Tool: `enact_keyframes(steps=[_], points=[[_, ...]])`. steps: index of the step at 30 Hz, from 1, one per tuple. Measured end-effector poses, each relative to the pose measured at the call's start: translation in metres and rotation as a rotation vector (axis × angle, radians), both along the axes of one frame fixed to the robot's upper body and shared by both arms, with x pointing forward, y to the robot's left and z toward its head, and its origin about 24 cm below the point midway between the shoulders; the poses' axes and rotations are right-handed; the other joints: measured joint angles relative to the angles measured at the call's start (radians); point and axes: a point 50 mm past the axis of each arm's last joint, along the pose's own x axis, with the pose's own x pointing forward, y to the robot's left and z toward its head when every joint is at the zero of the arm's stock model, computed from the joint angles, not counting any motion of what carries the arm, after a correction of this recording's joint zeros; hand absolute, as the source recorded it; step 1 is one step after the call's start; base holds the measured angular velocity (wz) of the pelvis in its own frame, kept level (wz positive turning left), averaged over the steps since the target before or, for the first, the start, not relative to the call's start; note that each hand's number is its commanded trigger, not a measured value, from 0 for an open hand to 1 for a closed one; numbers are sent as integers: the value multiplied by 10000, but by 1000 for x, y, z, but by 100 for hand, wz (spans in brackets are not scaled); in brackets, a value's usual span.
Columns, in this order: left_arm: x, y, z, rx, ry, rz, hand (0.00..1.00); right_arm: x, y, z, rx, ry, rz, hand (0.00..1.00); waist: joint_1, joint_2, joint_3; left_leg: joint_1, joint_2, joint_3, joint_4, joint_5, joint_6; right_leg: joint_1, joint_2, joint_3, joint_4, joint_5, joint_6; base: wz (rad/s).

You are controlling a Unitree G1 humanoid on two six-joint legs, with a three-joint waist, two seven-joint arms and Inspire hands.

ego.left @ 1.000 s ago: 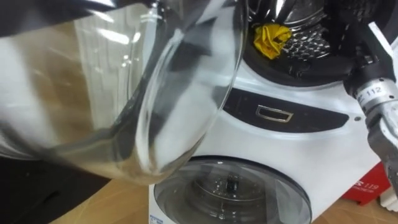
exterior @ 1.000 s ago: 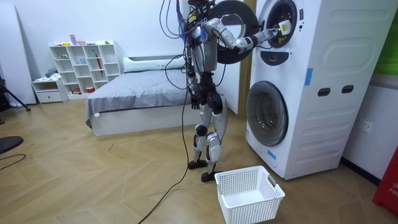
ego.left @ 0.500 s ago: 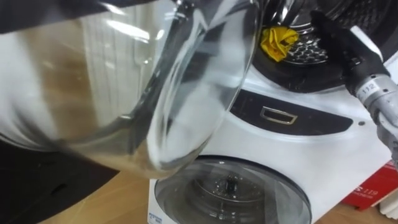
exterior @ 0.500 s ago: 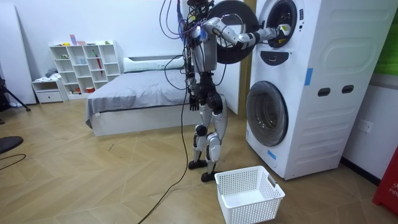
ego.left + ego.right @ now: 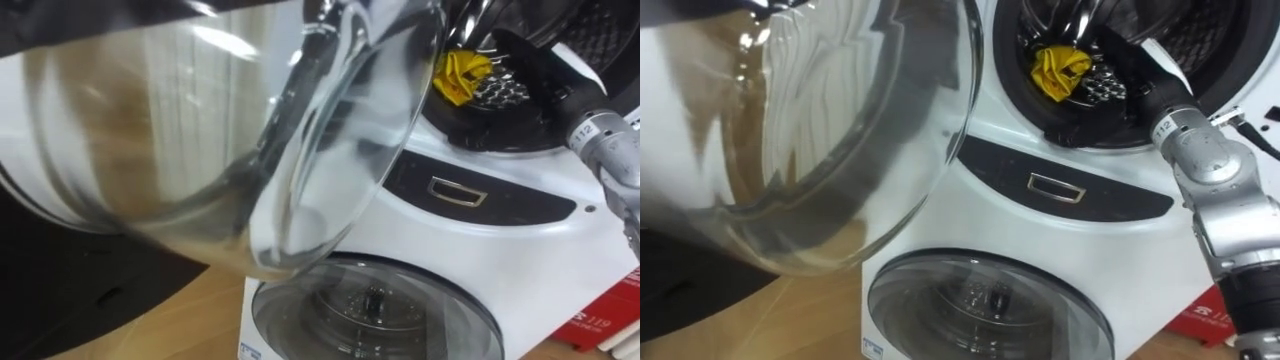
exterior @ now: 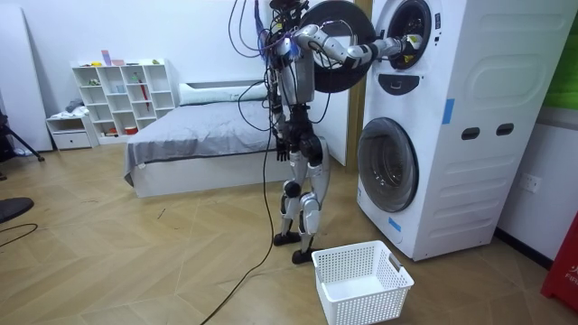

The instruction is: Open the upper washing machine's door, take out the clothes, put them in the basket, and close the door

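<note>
A crumpled yellow cloth (image 5: pixel 462 76) lies at the front of the upper washing machine's drum (image 5: pixel 1200 30). My right hand (image 5: pixel 1127 62), black, reaches in through the drum opening from the right and sits just to the right of the cloth, close to it; whether it touches the cloth is unclear. In the room view I stand in front of the stacked machines (image 6: pixel 433 117) with my right arm raised into the upper opening (image 6: pixel 404 41). My left hand (image 6: pixel 284 143) hangs by my hip.
The upper machine's open round glass door (image 5: pixel 230 140) bulges across the left of the eye views. Below is the lower machine's shut glass door (image 5: pixel 375 312). A white laundry basket (image 6: pixel 361 282) stands on the wooden floor by my feet. A bed (image 6: pixel 199 144) stands behind.
My right hand has gone further into the drum, toward the yellow cloth. The eye view has shifted slightly with my head.
</note>
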Motion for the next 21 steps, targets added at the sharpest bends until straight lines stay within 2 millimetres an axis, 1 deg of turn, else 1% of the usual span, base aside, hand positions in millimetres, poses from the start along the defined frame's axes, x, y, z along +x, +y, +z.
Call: enact_keyframes(steps=[3,7,10,14,18,21], points=[[-6,0,-1,-23,141,75,0,0,0,1,8,-19,1,0,2,-13,-9,-4,-2,-12,4,-1,-1,-18,-7,-8,30,0,0,0],[-6,-1,-1,-38,182,115,0,1,0,2,51,60,-107,0,25,-40,-28,-76,-11,-5,51,-1,-1,-158,-22,-9,182,-19,-4,0],[-7,0,-1,18,130,311,0,3,-2,2,330,175,-187,0,26,-39,-28,-101,-17,-9,83,-1,0,-162,-34,-34,180,-18,-4,2],[-7,1,0,74,140,397,0,7,-6,2,1014,435,-240,0,-131,-39,-32,-195,-35,-127,154,-1,-1,-158,-53,-146,166,-14,-7,9],[-8,1,1,122,162,404,0,8,-6,2,1132,502,-239,0,-197,-34,-32,-220,-39,-196,175,4,-8,-152,-65,-230,165,-11,-11,6],[-8,2,2,183,75,432,0,10,-8,2,1514,576,-257,0,-237,-22,-48,-255,-44,-209,200,4,-9,-170,-91,-314,162,-8,-14,1]])
